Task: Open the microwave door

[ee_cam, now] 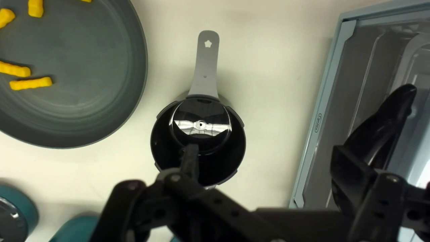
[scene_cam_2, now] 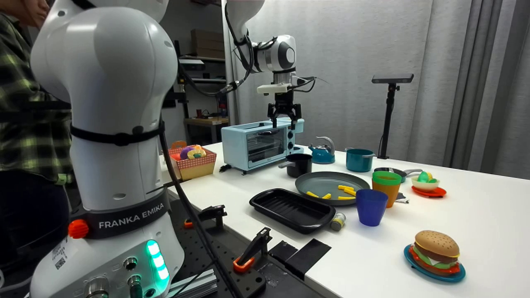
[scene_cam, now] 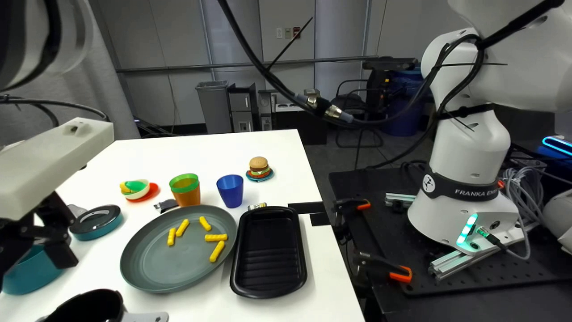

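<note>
Holding both fingers (ee_cam: 190,163) of the gripper (scene_cam_2: 284,126) spread, near the closed door (scene_cam_2: 266,147) of the blue toaster oven (scene_cam_2: 233,145) on the white table (scene_cam_2: 476,207); cannot tell whether touching its dark handle (ee_cam: 379,126). Farther out, showing a black pot (scene_cam_2: 300,167) between that and a grey plate (ee_cam: 80,50) with yellow sticks (ee_cam: 30,83) on it.

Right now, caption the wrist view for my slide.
Open gripper above the table, black pot between a gray plate of yellow sticks and the blue oven.
</note>
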Available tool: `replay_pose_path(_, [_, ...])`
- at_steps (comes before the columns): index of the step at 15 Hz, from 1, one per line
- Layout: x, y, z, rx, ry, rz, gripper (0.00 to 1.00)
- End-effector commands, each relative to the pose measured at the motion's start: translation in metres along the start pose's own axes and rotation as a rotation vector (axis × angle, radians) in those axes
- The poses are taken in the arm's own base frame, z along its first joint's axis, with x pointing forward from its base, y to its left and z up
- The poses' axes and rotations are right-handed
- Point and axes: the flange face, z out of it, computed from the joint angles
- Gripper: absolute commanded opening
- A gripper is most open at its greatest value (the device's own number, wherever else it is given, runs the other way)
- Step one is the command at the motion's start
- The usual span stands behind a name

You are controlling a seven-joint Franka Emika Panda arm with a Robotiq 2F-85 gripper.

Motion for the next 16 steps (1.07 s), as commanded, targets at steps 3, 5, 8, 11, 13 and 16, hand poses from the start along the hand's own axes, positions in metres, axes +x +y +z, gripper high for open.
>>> replay_pose_path(3, [0.015, -0.026, -0.003, -0.013, -0.03, -0.041, 1.0])
replay_pose_path(5, [0.017, -0.031, -0.004, -0.016, -0.037, -0.052, 1.0])
replay_pose_path(8, [0.02, -0.037, -0.005, -0.019, -0.046, -0.06, 1.0])
replay_pose_path(11, [0.022, -0.04, -0.005, -0.019, -0.056, -0.068, 1.0])
replay_pose_path(13, [0.023, -0.041, -0.005, -0.017, -0.06, -0.054, 1.0])
replay_pose_path(16, [0.018, -0.038, -0.001, -0.001, -0.045, -0.047, 1.0])
